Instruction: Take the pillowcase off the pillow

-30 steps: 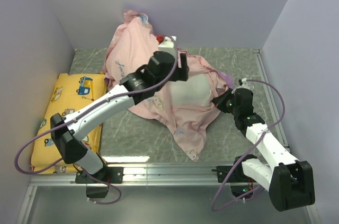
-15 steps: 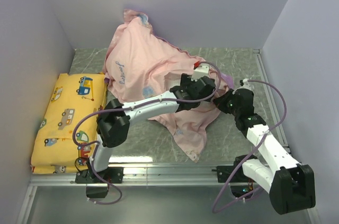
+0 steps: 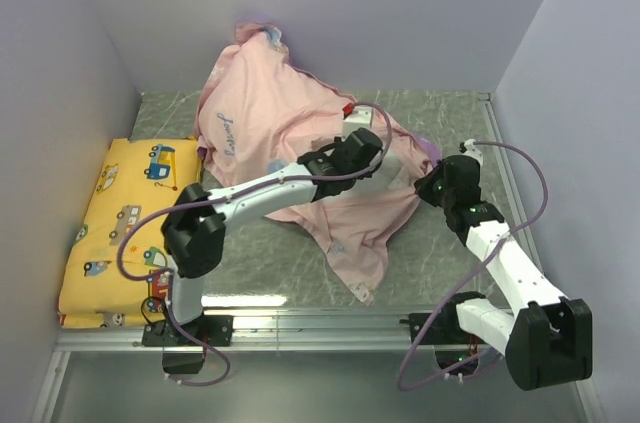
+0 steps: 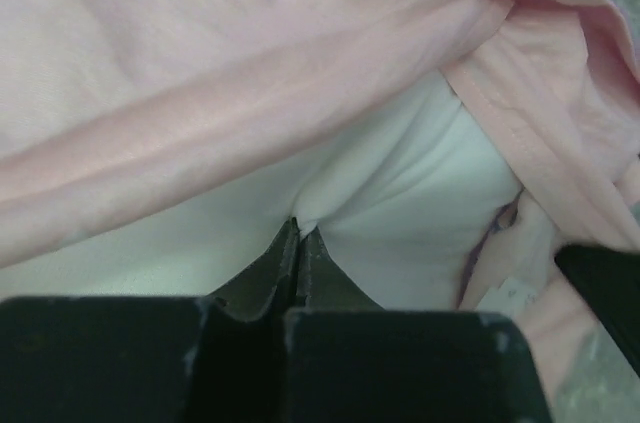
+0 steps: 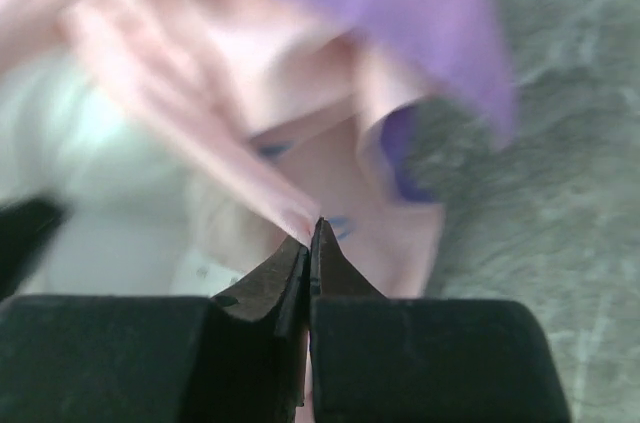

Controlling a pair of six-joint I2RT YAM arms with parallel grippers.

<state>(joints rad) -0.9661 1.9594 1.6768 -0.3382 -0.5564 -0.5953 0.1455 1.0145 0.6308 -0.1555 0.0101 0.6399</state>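
The pillowcase (image 3: 255, 123) lies heaped inside out, pale pink, at the table's back middle, with purple showing at its right edge. The white pillow (image 4: 400, 193) shows through the case's open mouth. My left gripper (image 3: 383, 156) reaches into that mouth and, in the left wrist view, the left gripper (image 4: 298, 230) is shut on a pinch of the pillow's white cloth. My right gripper (image 3: 427, 187) is at the case's right side. In the right wrist view, which is blurred, the right gripper (image 5: 313, 228) is shut on the pillowcase (image 5: 300, 93) hem.
A yellow cushion (image 3: 120, 213) printed with vehicles lies along the left wall. Grey walls close in the left, back and right. Bare marbled table (image 3: 260, 258) shows in front of the heap. A small white tag (image 4: 505, 295) lies near the pillow's edge.
My left arm swung down from above the heap to the case's mouth. Its gripper went from open to shut on the pillow's cloth. The right gripper stayed shut and shifted slightly.
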